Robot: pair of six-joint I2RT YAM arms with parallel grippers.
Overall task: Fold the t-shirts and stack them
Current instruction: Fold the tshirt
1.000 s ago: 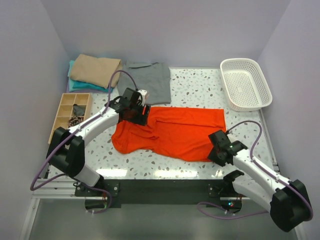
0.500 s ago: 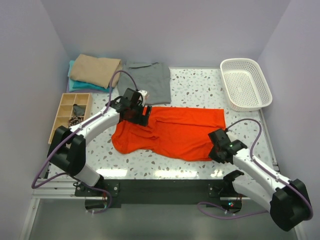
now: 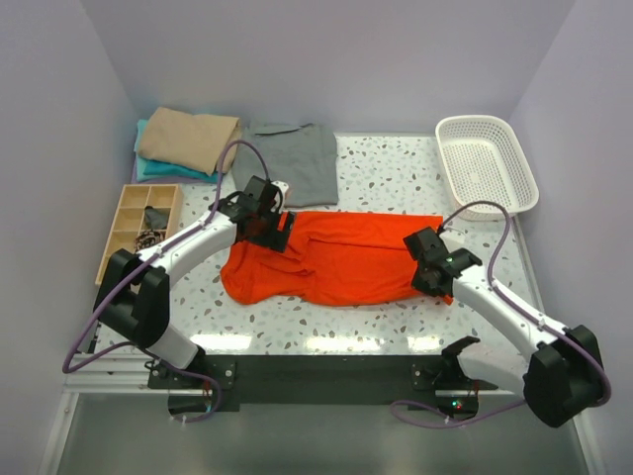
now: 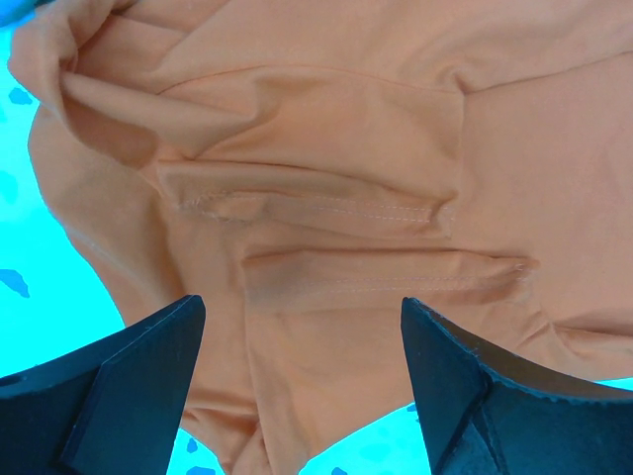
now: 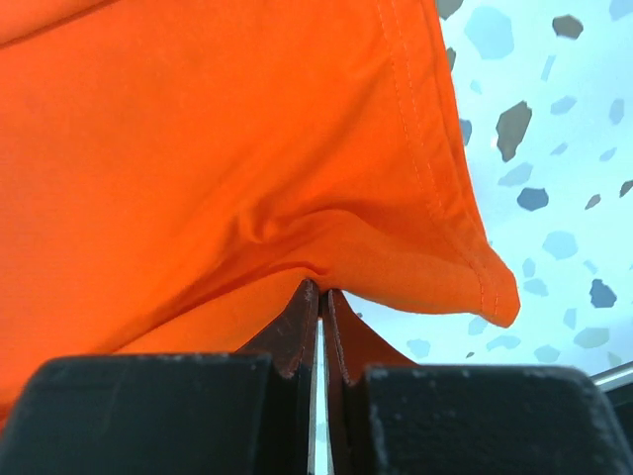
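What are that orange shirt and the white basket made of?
Orange shirt: soft matte cloth, likely cotton; it creases and shows stitched hems. White basket: probably rigid plastic, smooth, with a moulded mesh of small holes.

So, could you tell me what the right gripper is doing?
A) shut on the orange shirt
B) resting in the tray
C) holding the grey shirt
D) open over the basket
A: the right gripper is shut, with the orange shirt bunched at its tips.
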